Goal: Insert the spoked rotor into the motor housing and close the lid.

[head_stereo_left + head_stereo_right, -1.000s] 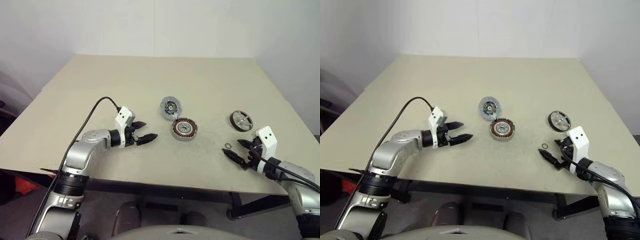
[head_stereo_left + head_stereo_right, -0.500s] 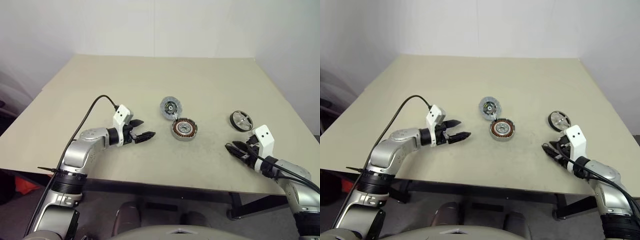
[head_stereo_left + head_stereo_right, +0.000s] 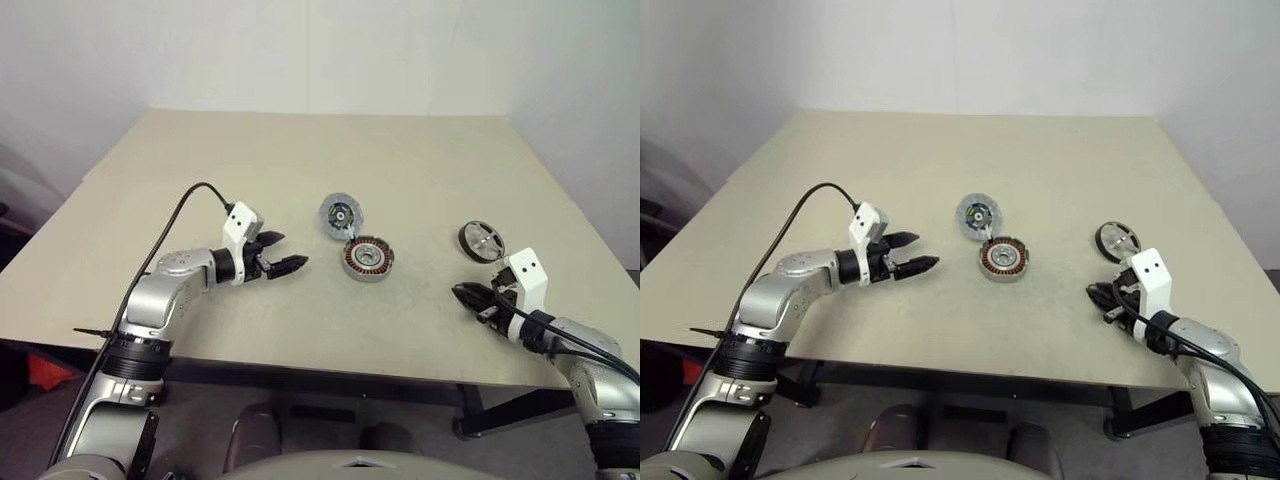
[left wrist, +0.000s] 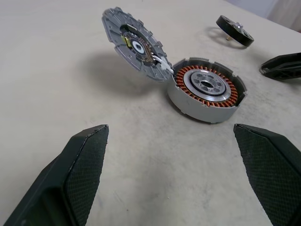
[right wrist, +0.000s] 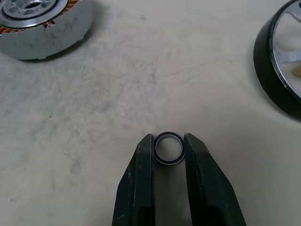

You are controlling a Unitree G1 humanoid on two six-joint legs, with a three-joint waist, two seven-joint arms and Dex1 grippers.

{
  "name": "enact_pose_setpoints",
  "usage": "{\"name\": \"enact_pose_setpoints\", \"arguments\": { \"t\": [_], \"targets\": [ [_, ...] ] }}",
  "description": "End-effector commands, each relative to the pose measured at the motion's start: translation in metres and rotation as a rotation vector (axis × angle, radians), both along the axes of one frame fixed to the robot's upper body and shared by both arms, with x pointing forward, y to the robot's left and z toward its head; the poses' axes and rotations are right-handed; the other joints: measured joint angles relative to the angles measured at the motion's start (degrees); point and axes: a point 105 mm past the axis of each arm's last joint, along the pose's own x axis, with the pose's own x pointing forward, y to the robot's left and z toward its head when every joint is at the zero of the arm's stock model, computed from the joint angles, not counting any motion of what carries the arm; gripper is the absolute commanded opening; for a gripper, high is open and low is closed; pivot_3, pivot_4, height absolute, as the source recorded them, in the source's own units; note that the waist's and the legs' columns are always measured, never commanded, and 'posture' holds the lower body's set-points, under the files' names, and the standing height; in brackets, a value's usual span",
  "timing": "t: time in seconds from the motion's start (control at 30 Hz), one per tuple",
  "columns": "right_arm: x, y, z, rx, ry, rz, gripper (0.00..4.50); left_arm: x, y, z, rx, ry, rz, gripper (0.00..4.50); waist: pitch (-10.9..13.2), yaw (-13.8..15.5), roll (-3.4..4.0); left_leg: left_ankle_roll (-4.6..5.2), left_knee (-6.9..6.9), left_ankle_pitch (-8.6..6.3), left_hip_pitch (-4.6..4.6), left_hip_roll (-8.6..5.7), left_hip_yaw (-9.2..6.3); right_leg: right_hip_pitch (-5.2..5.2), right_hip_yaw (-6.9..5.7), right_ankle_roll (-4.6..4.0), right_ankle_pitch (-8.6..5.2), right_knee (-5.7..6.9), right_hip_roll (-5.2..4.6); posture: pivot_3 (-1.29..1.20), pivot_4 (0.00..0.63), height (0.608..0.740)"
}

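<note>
The motor housing (image 3: 368, 258), a copper-wound ring around a silver hub (image 4: 206, 87), lies flat mid-table with a low grey wall. The lid, a silver dish with green and black parts (image 4: 134, 44), stands tilted on edge and touches the housing's far side. My left gripper (image 3: 288, 252) is open just left of the housing and points at it, nothing between its fingers (image 4: 84, 160). My right gripper (image 3: 462, 292) rests low on the table at the right, shut on a small black o-ring (image 5: 169, 163).
The spoked rotor, a black wheel with silver spokes (image 3: 483, 241), lies tilted beyond my right gripper, near the table's right edge. The beige table (image 3: 300, 160) stretches bare behind the parts. The right gripper's fingers show in the left wrist view (image 4: 282, 66).
My right gripper's fingers have closed from wide apart onto the o-ring. The left arm has hardly moved.
</note>
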Motion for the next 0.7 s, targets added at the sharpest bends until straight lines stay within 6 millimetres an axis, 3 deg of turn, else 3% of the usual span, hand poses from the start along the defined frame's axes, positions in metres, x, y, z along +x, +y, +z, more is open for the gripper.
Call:
{"name": "enact_pose_setpoints", "arguments": {
  "t": [0.03, 0.17, 0.27, 0.43, 0.7],
  "targets": [
    [0.013, 0.017, 0.025, 0.009, -0.088, 0.074, 0.56, 0.006, 0.002, 0.017, -0.011, -0.063, 0.005, 4.5, 0.0, -0.12, 0.0, 0.0, 0.0, 0.0, 0.0, 0.0, 0.0, 0.0, 0.0, 0.0, 0.0, 0.0, 0.0, 0.0, 0.0, 0.74],
    [0.028, 0.046, 0.05, 0.046, -0.163, 0.174, 0.56, 0.006, 0.001, 0.017, -0.013, -0.063, 0.004, 4.5, 0.0, -0.25, 0.01, -0.01, 0.0, 0.0, 0.0, 0.01, 0.0, -0.02, 0.0, -0.13, 0.08, 0.03, 0.01, 0.0, 0.0, 0.74],
    [0.038, 0.054, 0.056, 0.07, -0.174, 0.194, 0.56, 0.006, 0.0, 0.017, -0.014, -0.063, 0.003, 4.5, -0.01, -0.17, 0.01, -0.01, 0.0, 0.01, 0.0, 0.01, 0.0, -0.02, 0.0, -0.19, 0.11, 0.07, 0.01, 0.0, 0.0, 0.74],
    [0.058, 0.064, 0.05, 0.082, -0.161, 0.202, 0.56, 0.006, 0.001, 0.015, -0.012, -0.063, 0.01, 4.5, -0.01, -0.01, 0.01, 0.0, 0.02, 0.0, -0.04, -0.01, 0.0, -0.03, -0.01, -0.26, 0.15, 0.07, -0.01, 0.0, 0.0, 0.74],
    [0.074, 0.099, 0.032, 0.124, -0.13, 0.26, 0.56, 0.006, 0.006, 0.016, -0.006, -0.071, 0.033, 4.5, -0.01, -0.48, 0.01, -0.02, 0.04, 0.01, -0.05, 0.02, 0.02, -0.12, -0.01, -0.28, 0.16, 0.21, 0.0, 0.0, 0.0, 0.74]
  ]
}}
